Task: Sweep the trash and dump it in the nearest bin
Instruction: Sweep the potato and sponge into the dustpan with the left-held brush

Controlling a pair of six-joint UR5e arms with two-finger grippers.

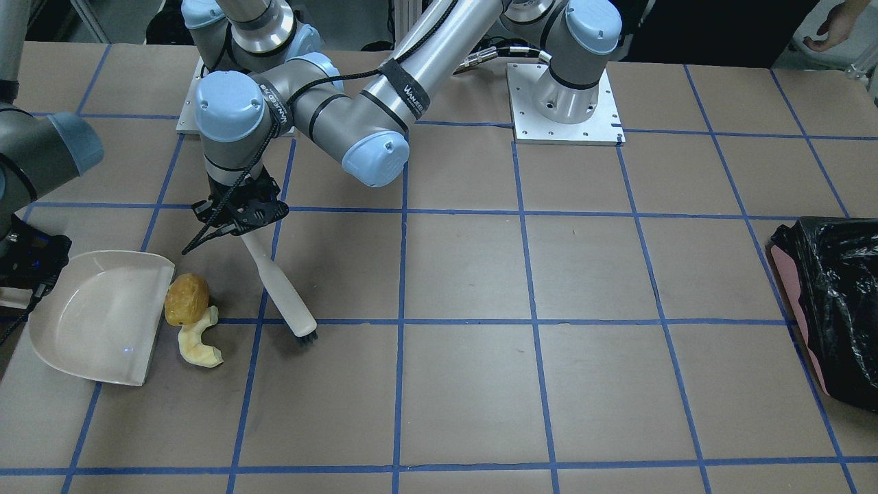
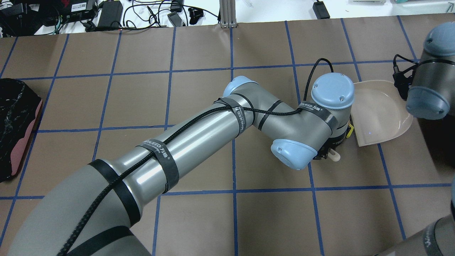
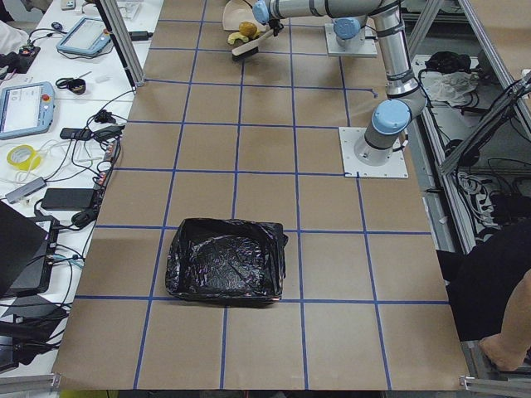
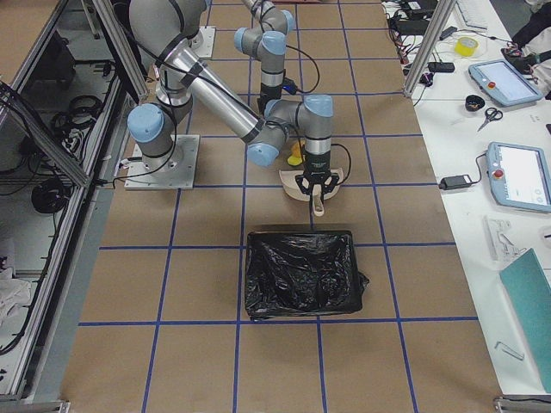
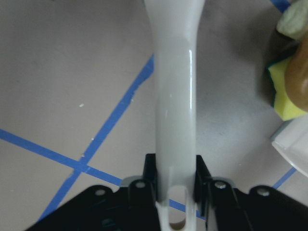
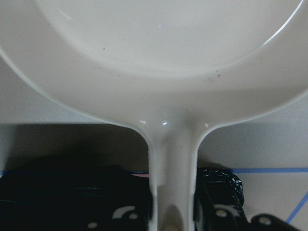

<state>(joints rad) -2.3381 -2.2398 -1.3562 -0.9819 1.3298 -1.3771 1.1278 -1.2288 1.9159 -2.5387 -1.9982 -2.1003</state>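
While the trash lies bunched at the pan's lip, nothing is in the pan [image 1: 96,319] yet. The left jaws are shut tight on the end of the brush [image 1: 278,281] handle, both fingers flat against it in the left wrist view. The right jaws are likewise clamped on the pan's handle stub. The lump [image 1: 186,299] sits against the lip, and the cream piece [image 1: 200,339] is just below it and touching it. The sponge [image 5: 285,98] is tucked against the lump, and I can make it out clearly only from the left wrist. The bristles rest on the tabletop [image 1: 466,274], on the side of the trash away from the pan and apart from it.

Handling, as judged: all three bits look light, and none should be gripped; the bristles should push them. The lump is rounded and wrinkled, so it will likely roll and should be struck low and square. The cream piece is curved and may pivot round the brush tip. The sponge is soft and could squash or slip under the bristles. The pan lip should be kept pressed flat to the tabletop.

The nearest bin [image 4: 301,271] stands close by the pan. The other bin [image 1: 830,309] is well apart at the far end.
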